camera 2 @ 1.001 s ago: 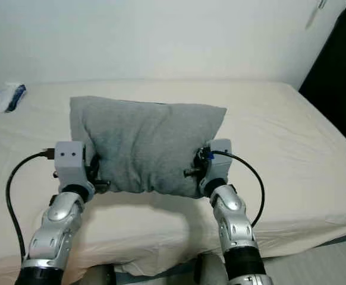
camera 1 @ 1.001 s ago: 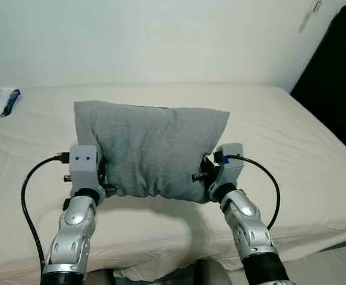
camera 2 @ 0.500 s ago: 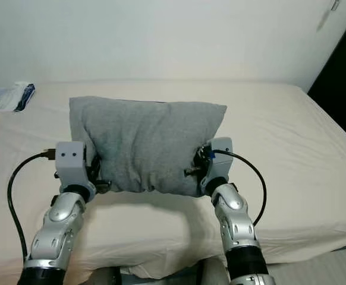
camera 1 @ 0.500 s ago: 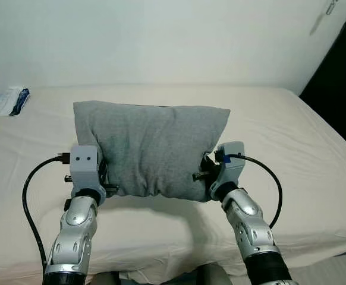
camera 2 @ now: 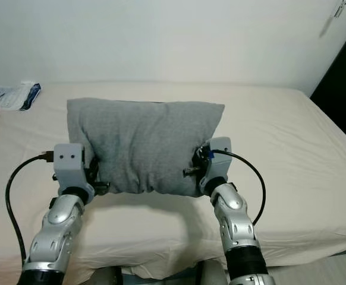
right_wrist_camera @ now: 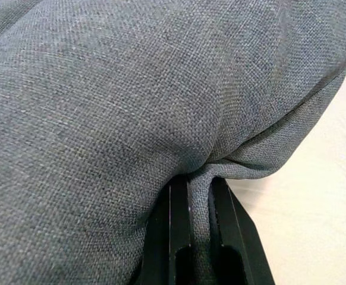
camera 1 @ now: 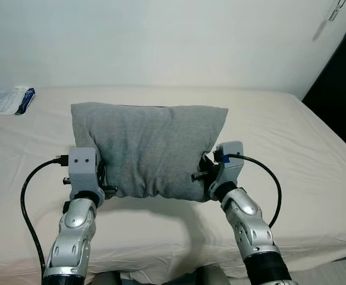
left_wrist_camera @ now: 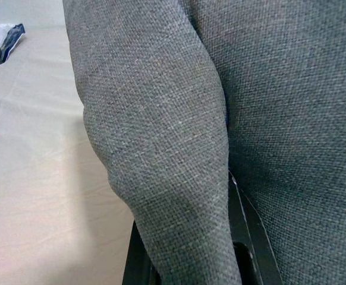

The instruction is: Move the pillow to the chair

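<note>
Both grippers have the pillow (camera 1: 149,148) pinched, left gripper (camera 1: 104,184) on its lower left corner, right gripper (camera 1: 204,176) on its lower right. It hangs raised above a cream bed (camera 1: 292,154) against a plain white wall (camera 1: 161,41) (a dark panel (camera 1: 339,89) stands at the right). Silver arms reach forward, bent, cables looping outward. A packet (camera 1: 9,101) lies at the bed's far left corner.
</note>
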Robot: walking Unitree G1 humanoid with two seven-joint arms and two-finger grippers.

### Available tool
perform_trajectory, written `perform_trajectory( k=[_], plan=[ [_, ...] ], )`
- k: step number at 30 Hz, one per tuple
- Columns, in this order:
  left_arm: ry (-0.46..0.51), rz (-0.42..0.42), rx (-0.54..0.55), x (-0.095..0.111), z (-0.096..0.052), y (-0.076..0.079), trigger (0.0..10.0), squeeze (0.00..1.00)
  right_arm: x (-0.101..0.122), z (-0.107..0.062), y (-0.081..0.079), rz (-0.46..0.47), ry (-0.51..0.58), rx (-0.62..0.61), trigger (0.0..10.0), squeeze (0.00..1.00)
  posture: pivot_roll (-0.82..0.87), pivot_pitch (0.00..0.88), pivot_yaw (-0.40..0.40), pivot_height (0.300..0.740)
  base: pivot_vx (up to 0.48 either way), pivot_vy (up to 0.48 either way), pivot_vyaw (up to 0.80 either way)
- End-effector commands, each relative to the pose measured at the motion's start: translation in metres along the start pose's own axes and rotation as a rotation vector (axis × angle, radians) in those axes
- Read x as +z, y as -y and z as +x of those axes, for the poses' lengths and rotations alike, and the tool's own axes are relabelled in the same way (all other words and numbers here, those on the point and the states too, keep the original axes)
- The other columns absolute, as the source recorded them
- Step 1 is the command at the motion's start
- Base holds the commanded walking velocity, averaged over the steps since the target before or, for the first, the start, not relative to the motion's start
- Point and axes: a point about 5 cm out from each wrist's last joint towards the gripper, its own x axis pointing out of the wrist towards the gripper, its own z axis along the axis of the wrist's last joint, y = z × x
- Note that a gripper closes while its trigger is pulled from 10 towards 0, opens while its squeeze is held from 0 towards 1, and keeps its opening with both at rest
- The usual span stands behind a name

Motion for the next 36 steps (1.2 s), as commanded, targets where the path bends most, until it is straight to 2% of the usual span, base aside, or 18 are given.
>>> perform_trajectory(
  k=[1, 10, 36],
  plan=[
    [0.066, -0.001, -0.093, 0.0111, 0.0003, 0.0243, 10.0, 0.0, 0.0049, 0.0049, -0.0203, -0.014, 0.017, 0.11, 10.0, 0.0, 0.02, 0.0, -0.118, 0.617, 0.0, 0.0, 0.0],
    [0.064, -0.004, -0.092, 0.0091, -0.0011, 0.0268, 10.0, 0.0, 0.0068, 0.0017, -0.024, -0.006, 0.02, 0.168, 10.0, 0.0, 0.02, 0.0, -0.127, 0.632, 0.0, 0.0, 0.0],
    [0.067, -0.007, -0.084, 0.0096, -0.0001, 0.0261, 10.0, 0.0, 0.0066, 0.0011, -0.023, -0.018, 0.016, 0.157, 10.0, 0.0, 0.01, 0.01, -0.131, 0.632, 0.0, 0.0, 0.0]
  ],
)
